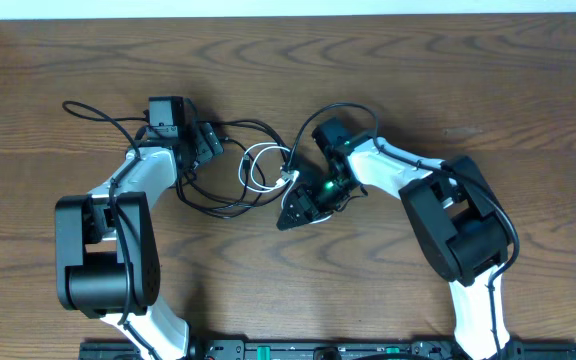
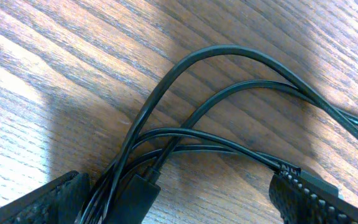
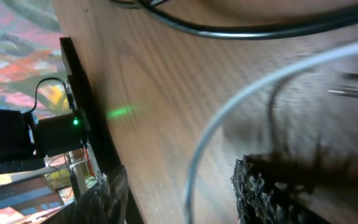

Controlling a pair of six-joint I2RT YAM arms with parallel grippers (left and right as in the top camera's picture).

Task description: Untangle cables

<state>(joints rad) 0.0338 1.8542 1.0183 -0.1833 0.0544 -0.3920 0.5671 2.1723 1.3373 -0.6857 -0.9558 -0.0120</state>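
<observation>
Wooden tabletop (image 1: 398, 70), brown, heavily grained, carrying everything listed.

Cables: two.
- Black cable (image 1: 218, 210), one, long, spread in overlapping loops at table centre, crossing itself several times. Four strands counted in the left wrist view, plus a black plug (image 2: 138, 193) low in frame.
- White cable (image 1: 258, 165), one, shorter, coiled in small loops just right of the black loops and overlapping them.

Grippers: two.
- Left gripper (image 1: 211, 140), fingers spread wide, straddling black strands without pinching them.
- Right gripper (image 1: 296, 210), fingers apart, a run of white cable passing through the gap, unclamped.

Arms: two, left arm (image 1: 108, 240) and right arm (image 1: 458, 220), black and white.

Hard to make out: right wrist view blurred. Exact crossings in the tangle unreadable from overhead. Left fingers (image 2: 61, 199) cut off by the frame edge.

Surroundings: black rail (image 1: 298, 350) along the near table edge. Pale strip beyond the far edge. Past the table side in the right wrist view, a dark box with a green light (image 3: 74, 122) and blurred coloured shapes.
</observation>
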